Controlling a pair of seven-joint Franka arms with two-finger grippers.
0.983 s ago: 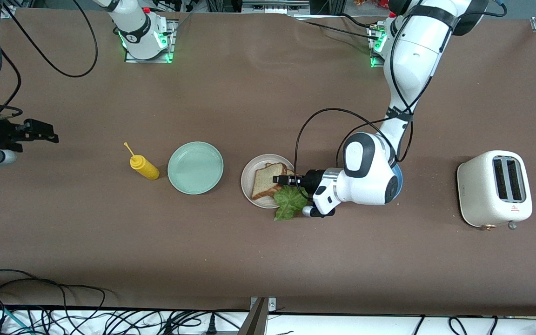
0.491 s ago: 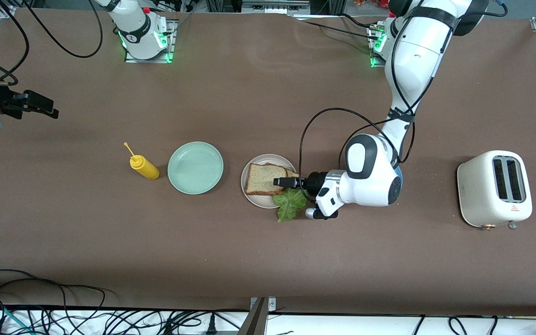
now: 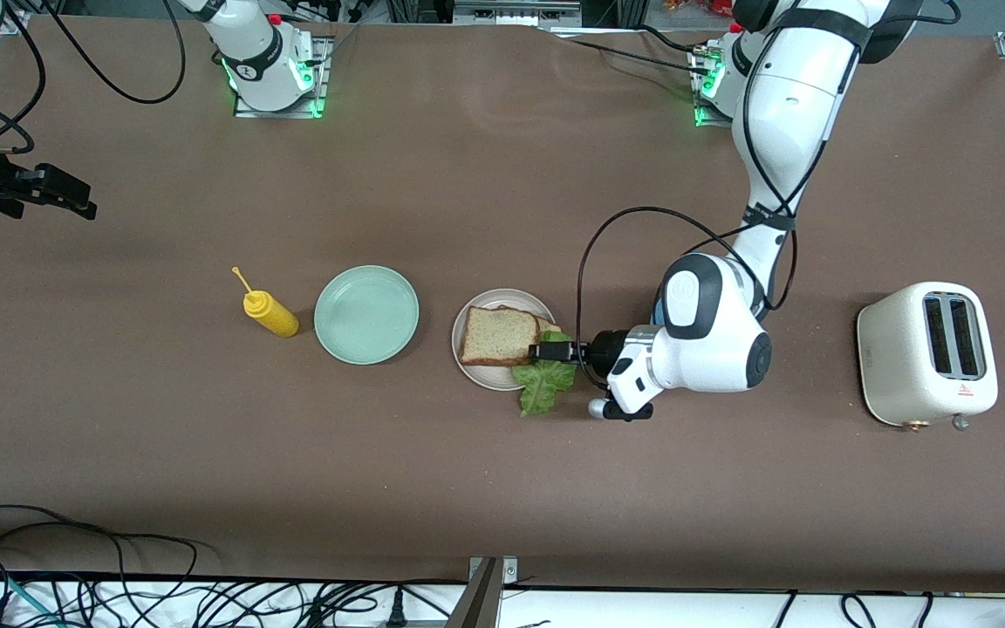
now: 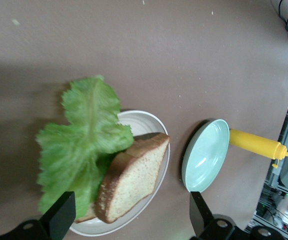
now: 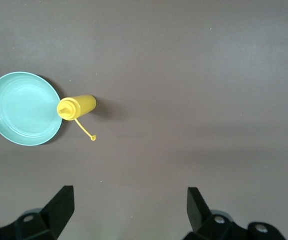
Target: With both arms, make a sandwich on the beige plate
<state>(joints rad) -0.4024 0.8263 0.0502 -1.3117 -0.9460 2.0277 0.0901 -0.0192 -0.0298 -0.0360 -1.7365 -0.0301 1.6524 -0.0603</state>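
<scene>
sandwich (image 3: 502, 337) lies flat on the beige plate (image 3: 476, 372), near the middle of the desk (image 3: 502, 488): a square slice of brown bread on top, the crust of a second slice peeking out under it, and a ruffled lettuce leaf (image 3: 544, 380) spilling over the plate's rim at about five o'clock onto the desk. in the left wrist view the leaf (image 4: 83, 145) sticks out from between the slices and the top slice (image 4: 133, 180) leans on it.

left gripper (image 3: 546, 351) hangs at the plate's three o'clock edge, well above the lettuce and clear of the bread; its jaws are spread and pinch nothing. the wrist view shows the two fingertips (image 4: 63, 212) wide apart with the sandwich between and past them.

right gripper (image 3: 58, 190) waits up in the air over the right arm's end of the desk, jaws spread and empty.

mint-green plate (image 3: 366, 314) sits at the beige plate's nine o'clock, a yellow squeeze bottle (image 3: 270, 314) just beside it at nine o'clock again. a cream toaster (image 3: 926, 353) stands toward the left arm's end.
</scene>
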